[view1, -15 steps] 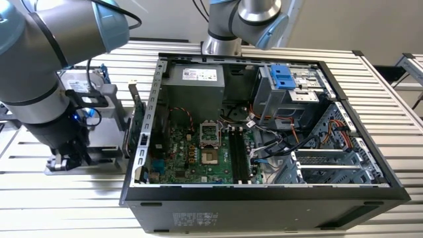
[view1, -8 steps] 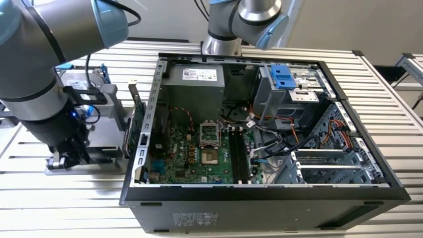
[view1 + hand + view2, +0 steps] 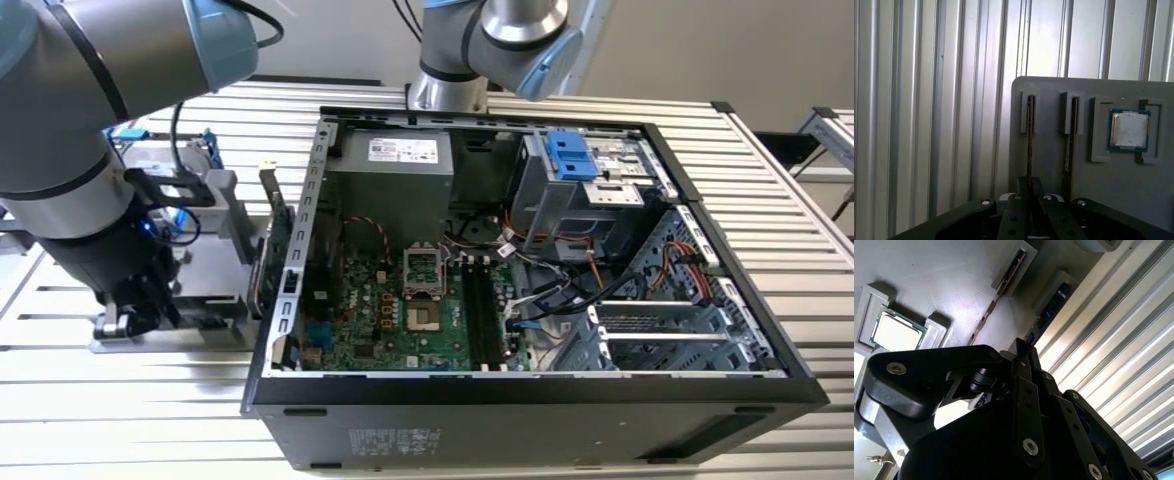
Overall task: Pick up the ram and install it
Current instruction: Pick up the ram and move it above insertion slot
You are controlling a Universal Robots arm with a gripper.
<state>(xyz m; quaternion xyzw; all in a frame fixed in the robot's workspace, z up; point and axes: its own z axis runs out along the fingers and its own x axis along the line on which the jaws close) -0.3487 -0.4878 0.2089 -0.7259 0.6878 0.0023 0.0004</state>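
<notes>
A ribbed metal table (image 3: 134,420) carries an open computer case (image 3: 534,405), with a pale wall (image 3: 721,50) behind it at twelve o'clock. In the exterior view a grey tray (image 3: 220,270) sits at nine o'clock from the case, and the gripper (image 3: 131,318) hangs low over it. In the first wrist view the ram (image 3: 1030,135) stands on edge in the tray slot farthest from the processor chip (image 3: 1128,129), beside a second stick (image 3: 1072,125). The gripper lines up right at the ram; whether it is clamped cannot be told.
</notes>
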